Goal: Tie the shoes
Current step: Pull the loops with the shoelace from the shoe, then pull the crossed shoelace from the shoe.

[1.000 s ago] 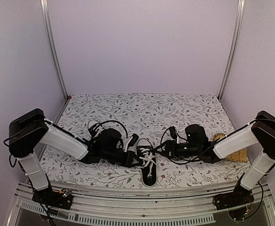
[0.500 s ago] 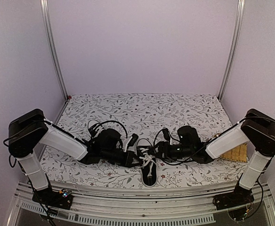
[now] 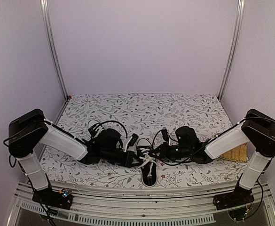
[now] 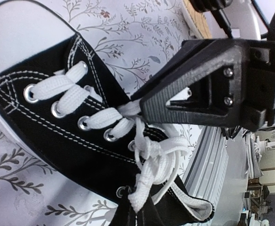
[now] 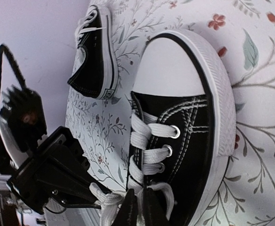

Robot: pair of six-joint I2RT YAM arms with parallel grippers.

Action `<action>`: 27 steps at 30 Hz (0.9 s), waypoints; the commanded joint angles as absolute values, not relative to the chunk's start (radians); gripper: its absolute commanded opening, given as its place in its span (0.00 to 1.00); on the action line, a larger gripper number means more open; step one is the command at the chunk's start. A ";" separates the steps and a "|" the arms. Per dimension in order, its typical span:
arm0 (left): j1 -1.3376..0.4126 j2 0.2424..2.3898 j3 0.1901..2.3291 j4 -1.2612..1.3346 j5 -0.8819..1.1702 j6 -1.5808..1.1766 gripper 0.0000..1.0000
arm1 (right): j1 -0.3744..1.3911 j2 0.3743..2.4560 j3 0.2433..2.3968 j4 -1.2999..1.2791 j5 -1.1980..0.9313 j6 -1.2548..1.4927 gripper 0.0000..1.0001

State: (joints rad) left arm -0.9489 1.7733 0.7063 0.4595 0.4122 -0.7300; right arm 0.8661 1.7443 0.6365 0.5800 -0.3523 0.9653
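Right claw [image 5: 139,195] clamped on lace [image 4: 151,155] at shoe [image 4: 48,136] throat; left claw [image 3: 129,159] grips lace end beside shoe. Best: pull apart evenly, low, without lifting shoe off worktop [image 4: 128,33].

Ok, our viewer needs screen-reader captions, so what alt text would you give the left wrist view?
A black canvas sneaker with white laces lies on a floral-print table cover, toe cap toward the upper left. The right gripper reaches in from the right, its tip at the loosely tangled laces mid-shoe.
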 commanded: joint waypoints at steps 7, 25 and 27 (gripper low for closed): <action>-0.945 1.734 0.667 0.477 0.382 -0.744 0.00 | 0.871 1.667 0.631 0.559 -0.256 0.948 0.02; -0.943 1.712 0.587 0.500 0.327 -0.799 0.00 | 0.864 1.703 0.644 0.519 -0.114 0.845 0.02; -0.940 1.711 0.580 0.497 0.320 -0.805 0.00 | 0.857 1.704 0.641 0.518 -0.112 0.844 0.02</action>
State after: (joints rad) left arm -0.9485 1.7336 0.5987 0.4816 0.3454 -0.7944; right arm 0.8677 1.6917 0.6346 0.5228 -0.1444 0.8669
